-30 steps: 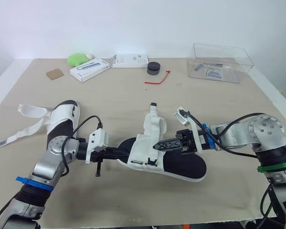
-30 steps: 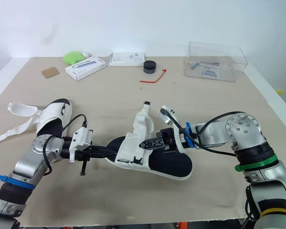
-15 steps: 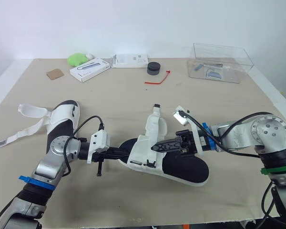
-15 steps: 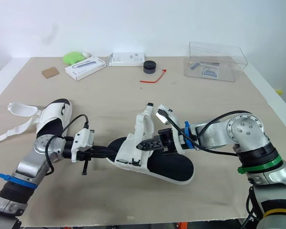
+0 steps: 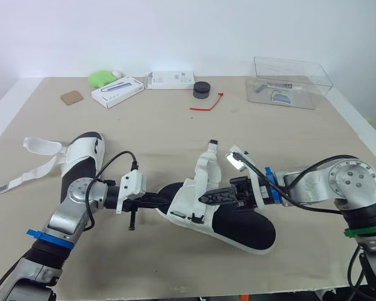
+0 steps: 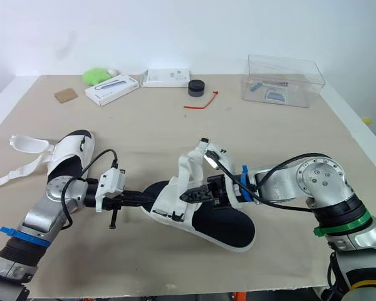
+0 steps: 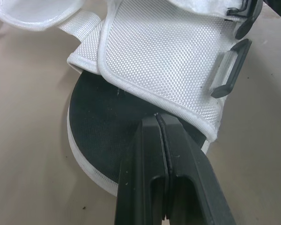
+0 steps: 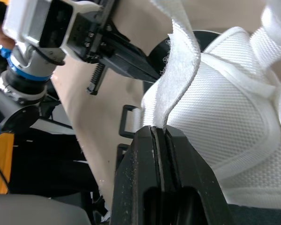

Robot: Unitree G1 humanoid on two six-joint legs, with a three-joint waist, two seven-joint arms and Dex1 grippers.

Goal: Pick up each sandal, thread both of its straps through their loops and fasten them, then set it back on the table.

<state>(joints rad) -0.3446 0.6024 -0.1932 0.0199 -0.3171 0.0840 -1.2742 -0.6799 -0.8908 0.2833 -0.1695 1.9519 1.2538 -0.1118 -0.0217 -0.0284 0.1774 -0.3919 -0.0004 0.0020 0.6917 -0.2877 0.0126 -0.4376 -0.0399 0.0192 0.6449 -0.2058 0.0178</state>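
Observation:
A sandal with a black sole and white mesh upper lies mid-table between my arms. My left gripper is shut over the black sole at the toe end, beside two black loops. From the other side, my right gripper is shut on a white strap that rises above the upper. The second sandal lies at the left with its straps spread loose on the table.
At the back stand a clear plastic box, a black round puck, a red tie, two white boxes, a green lump and a cardboard scrap. The table edge runs close in front.
My right arm has moved slightly nearer, still holding the strap. The sandal's heel has slid a little right and toward me. The left gripper has edged right.

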